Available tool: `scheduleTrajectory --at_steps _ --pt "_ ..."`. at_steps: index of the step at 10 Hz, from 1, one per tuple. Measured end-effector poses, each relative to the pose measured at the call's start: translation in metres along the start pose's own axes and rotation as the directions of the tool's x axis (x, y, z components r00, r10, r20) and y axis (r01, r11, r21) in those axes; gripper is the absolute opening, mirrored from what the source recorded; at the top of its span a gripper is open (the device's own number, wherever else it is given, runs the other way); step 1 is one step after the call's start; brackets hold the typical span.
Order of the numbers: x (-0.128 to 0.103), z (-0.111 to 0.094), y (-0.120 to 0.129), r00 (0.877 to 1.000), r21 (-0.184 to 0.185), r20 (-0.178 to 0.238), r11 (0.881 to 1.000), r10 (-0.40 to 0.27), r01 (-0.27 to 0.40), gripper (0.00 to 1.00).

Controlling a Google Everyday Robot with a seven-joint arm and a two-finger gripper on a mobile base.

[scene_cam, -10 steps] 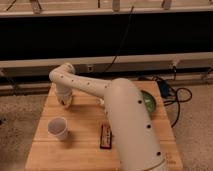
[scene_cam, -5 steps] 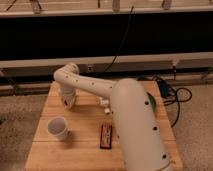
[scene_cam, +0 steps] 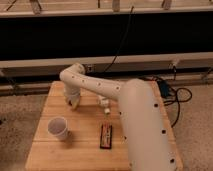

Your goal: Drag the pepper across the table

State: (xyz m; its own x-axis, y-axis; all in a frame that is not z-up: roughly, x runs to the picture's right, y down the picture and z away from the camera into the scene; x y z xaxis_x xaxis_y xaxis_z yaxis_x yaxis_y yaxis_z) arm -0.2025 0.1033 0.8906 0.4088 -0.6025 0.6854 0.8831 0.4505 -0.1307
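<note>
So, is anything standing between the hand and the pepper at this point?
Nothing visible does. The hand sits right at the pepper, on the far left part of the table. The white cup stands nearer the front and a small white object farther right, both apart from them.

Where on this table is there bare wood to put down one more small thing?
Bare wood lies between the white cup and the dark bar, and along the near edge of the table in front of both. The far part is crowded: the gripper is down at the pepper, with a small white object beside them. The arm hides the right side.
</note>
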Motion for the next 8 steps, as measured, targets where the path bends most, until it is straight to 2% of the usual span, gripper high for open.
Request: scheduleTrajectory --at_steps 8 --pt "-0.002 -0.007 0.019 0.999 0.019 0.02 0.999 0.041 -0.042 0.0"
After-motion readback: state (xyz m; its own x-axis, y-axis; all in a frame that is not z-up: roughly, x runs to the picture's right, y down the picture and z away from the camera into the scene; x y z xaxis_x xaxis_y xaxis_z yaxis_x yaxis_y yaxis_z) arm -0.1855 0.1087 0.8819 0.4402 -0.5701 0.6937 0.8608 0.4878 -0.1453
